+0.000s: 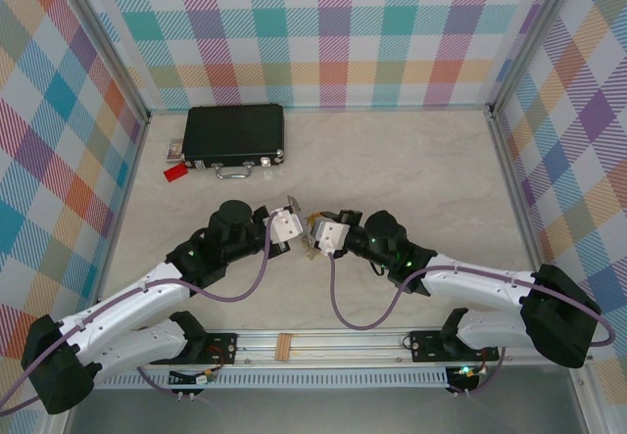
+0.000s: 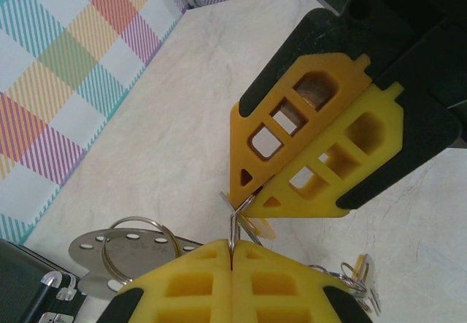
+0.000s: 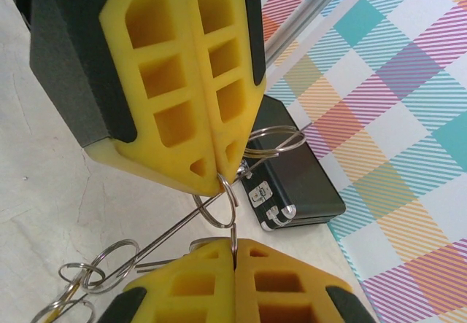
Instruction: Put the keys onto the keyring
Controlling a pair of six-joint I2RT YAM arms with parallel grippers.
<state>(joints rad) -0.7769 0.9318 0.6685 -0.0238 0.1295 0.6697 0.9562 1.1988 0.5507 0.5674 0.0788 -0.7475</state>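
Note:
My two grippers meet tip to tip above the middle of the table. The left gripper (image 1: pixel 298 228) (image 2: pixel 232 250) is shut on the thin silver keyring (image 3: pixel 216 208), which stands edge-on between its yellow pads. From the right wrist view the left gripper (image 3: pixel 221 181) pinches the ring's top. The right gripper (image 1: pixel 313 240) (image 3: pixel 233 247) is shut on a thin metal piece touching the ring, apparently a key with a pale yellow head (image 2: pixel 264 228). More keys (image 2: pixel 363 278) on small rings (image 3: pixel 91 272) hang just below.
A black case (image 1: pixel 235 135) with a silver handle lies at the back left, with a red tag (image 1: pixel 176 172) beside it. A larger ring (image 2: pixel 136 244) on a perforated metal plate (image 2: pixel 91 254) hangs near the left fingers. Plaid walls enclose the table.

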